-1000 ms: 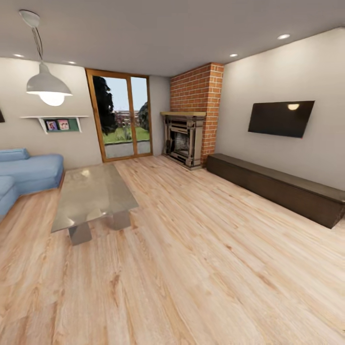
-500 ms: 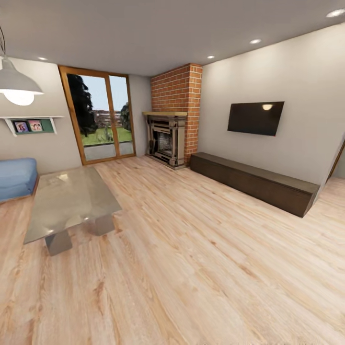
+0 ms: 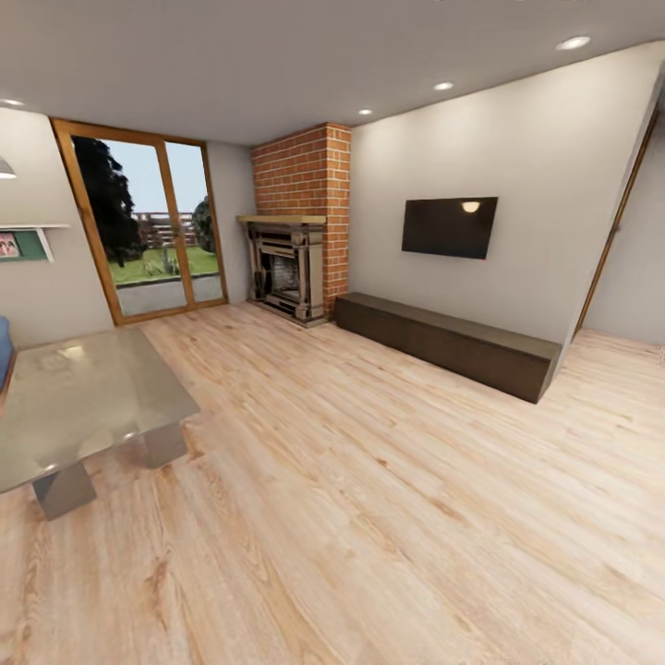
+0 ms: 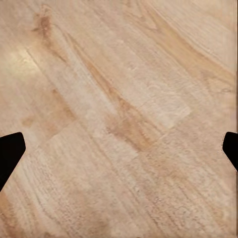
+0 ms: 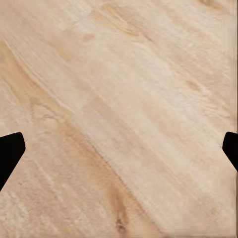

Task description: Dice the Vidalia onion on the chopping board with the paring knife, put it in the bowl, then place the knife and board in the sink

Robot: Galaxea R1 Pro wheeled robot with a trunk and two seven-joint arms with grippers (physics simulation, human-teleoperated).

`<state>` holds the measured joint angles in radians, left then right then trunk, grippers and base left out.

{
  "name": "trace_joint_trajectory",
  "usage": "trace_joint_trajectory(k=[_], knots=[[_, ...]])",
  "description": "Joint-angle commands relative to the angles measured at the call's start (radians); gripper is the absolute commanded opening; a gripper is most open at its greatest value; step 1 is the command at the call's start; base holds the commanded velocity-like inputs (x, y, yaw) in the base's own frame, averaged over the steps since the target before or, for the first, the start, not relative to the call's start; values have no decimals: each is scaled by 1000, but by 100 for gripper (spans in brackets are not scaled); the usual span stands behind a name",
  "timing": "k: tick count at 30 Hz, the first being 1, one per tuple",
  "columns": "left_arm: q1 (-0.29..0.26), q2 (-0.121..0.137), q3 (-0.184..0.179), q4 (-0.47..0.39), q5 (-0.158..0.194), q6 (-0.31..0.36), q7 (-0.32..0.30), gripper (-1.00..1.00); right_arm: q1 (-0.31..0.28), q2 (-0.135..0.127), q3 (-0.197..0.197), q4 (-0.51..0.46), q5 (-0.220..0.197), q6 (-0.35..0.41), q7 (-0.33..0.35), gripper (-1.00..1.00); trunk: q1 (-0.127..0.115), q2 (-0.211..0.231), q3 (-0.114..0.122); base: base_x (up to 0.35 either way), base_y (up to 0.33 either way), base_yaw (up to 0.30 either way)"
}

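I am in a living room, and the sink, chopping board, paring knife, bowl, onion and countertop are out of view. In the left wrist view my left gripper is open, its two dark fingertips far apart at the picture's edges over bare wooden floor. In the right wrist view my right gripper is open the same way, dark fingertips wide apart above the floor planks, nothing between them.
A glass coffee table stands at the left. A long dark low cabinet runs along the right wall under a wall TV. A brick fireplace fills the far corner beside glass doors. A doorway opens at the far right.
The whole head view has swung to the right: table, fireplace and TV have slid left, the sofa and lamp have nearly left the picture, and a doorway has appeared at the right.
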<state>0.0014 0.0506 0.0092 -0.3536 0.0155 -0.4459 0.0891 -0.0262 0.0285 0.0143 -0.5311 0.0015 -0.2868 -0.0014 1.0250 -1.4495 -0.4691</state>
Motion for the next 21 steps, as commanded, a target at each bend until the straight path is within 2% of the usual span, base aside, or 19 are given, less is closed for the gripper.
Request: trace_joint_trajectory(k=[1, 21], knots=[[0, 0, 0, -1, 1, -2, 1, 100, -1, 0, 1, 1, 0, -3, 0, 100, 0, 0, -1, 0, 0, -244], [0, 0, 0, -1, 1, -2, 1, 100, 0, 0, 1, 0, 0, -3, 0, 100, 0, 0, -1, 0, 0, -244]])
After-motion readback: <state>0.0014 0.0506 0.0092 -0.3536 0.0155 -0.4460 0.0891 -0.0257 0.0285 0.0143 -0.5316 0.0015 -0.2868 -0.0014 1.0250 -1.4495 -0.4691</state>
